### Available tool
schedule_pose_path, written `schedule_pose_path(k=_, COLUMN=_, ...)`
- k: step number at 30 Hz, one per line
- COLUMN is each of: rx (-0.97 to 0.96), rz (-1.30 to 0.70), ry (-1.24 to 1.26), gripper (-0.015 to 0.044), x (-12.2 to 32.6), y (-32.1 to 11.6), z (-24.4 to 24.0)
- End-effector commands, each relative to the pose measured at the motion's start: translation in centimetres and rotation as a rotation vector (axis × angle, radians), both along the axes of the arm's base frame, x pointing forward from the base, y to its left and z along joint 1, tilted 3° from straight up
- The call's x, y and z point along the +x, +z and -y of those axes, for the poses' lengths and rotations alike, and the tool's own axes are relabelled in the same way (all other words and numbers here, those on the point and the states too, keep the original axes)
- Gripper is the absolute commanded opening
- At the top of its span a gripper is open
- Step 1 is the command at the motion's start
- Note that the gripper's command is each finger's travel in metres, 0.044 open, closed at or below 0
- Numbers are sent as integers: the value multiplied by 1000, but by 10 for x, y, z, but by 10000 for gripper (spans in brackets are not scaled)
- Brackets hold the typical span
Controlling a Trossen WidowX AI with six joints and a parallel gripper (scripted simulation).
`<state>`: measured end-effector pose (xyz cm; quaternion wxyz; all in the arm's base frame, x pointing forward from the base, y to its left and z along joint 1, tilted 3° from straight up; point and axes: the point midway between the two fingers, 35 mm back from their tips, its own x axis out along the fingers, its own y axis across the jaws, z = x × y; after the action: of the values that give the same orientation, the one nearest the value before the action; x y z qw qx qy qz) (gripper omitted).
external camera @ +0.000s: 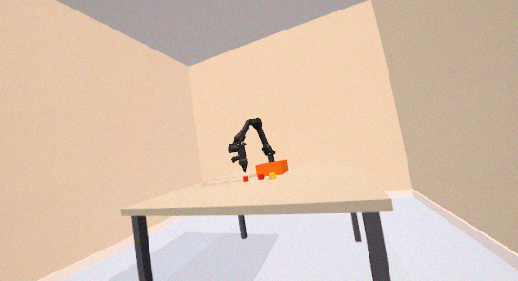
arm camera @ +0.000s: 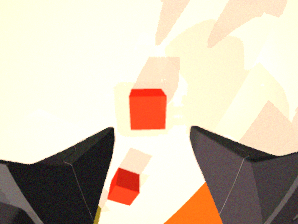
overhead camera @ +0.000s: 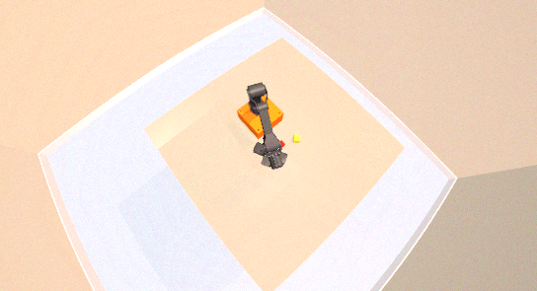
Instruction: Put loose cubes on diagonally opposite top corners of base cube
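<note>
Left to right outside, the open, empty gripper [overhead camera: 274, 162] [external camera: 245, 171] [arm camera: 152, 132] hung over one red cube [external camera: 245, 179] [arm camera: 148, 112], hidden from the top view; another red cube [overhead camera: 281, 144] [external camera: 261, 177] [arm camera: 124, 187] and the yellow cube [overhead camera: 296, 138] [external camera: 272, 176] [arm camera: 98, 217] followed, all on a tan table [overhead camera: 296, 201] [external camera: 267, 196] between peach walls [overhead camera: 99, 48] [external camera: 286, 94].

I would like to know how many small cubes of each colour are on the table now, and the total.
Red cubes: 2
Yellow cube: 1
Total: 3 cubes

the arm arches forward, its open pincer [overhead camera: 274, 159] [external camera: 245, 171] [arm camera: 152, 132] pointing down above the tabletop [overhead camera: 296, 211] [external camera: 286, 196].
</note>
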<state>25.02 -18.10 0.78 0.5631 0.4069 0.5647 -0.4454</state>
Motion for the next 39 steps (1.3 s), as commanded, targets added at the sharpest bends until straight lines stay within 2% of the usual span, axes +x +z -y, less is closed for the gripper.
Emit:
schedule_pose_path(k=1, rx=-3, rz=11, ry=6, gripper=265, x=1, y=-7, z=0)
schedule_pose_path(k=31, rx=-3, rz=11, ry=6, gripper=265, x=-1, y=-51, z=2)
schedule_pose_path(k=37, rx=-3, rz=11, ry=6, gripper=107, x=-1, y=-51, z=2)
schedule_pose_path(k=39, rx=-3, rz=11, ry=6, gripper=105, x=-1, y=-51, z=2)
